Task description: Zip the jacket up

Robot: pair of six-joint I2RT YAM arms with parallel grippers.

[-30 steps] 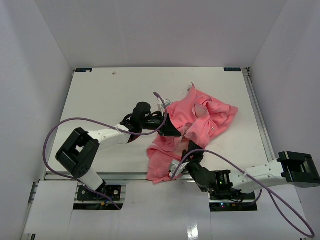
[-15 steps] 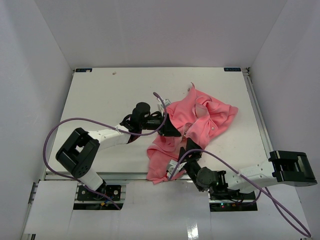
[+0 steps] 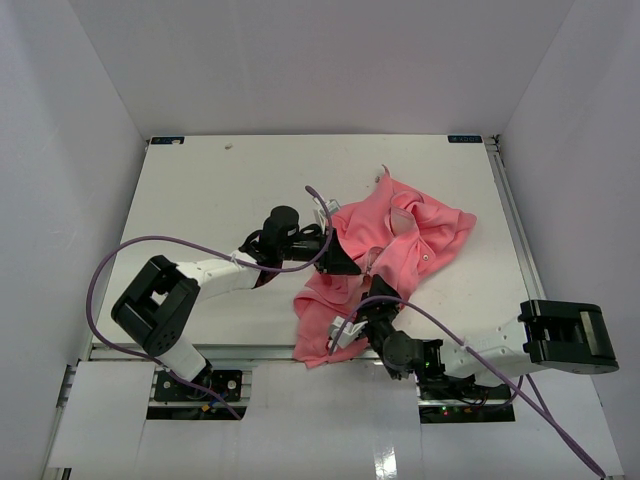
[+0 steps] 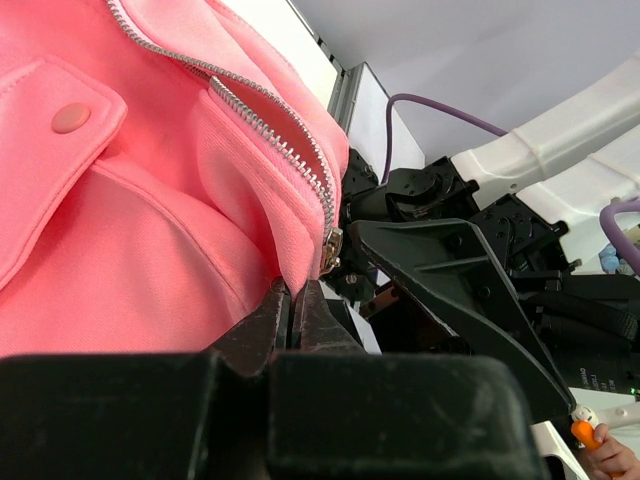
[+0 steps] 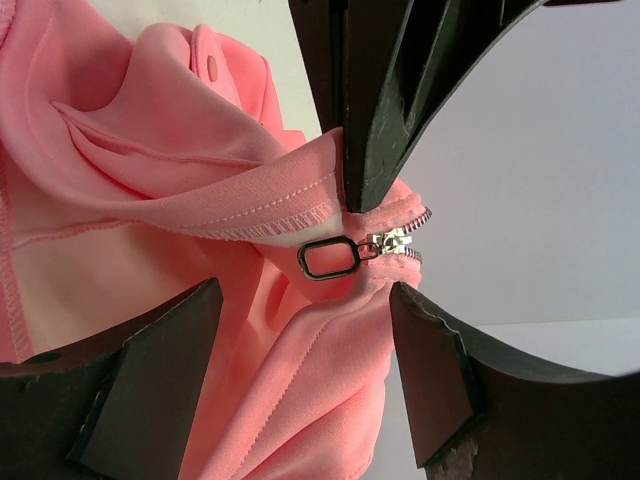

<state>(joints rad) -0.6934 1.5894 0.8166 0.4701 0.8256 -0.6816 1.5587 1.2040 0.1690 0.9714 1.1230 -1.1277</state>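
Jacket (image 3: 405, 245) lay crumpled on the table (image 3: 230, 180), right of centre, with its lower part reaching the near edge. From above, the left claw (image 3: 350, 262) sat against the garment's left side and the right claw (image 3: 366, 303) was at the front opening just nearer the bases. How either claw stood could hardly be made out from there.

From the left wrist, the left claw was pressed together on a fold of pink fabric just below the slider (image 4: 331, 246). The zipper teeth (image 4: 255, 105) ran up and to the left from it. A pink snap (image 4: 70, 117) sat on a flap at the left.

From the right wrist, the right claw was spread wide, with the dark pull tab (image 5: 326, 259) hanging between its fingers (image 5: 150, 385), touching neither. The left claw pinched the hem just above that tab.
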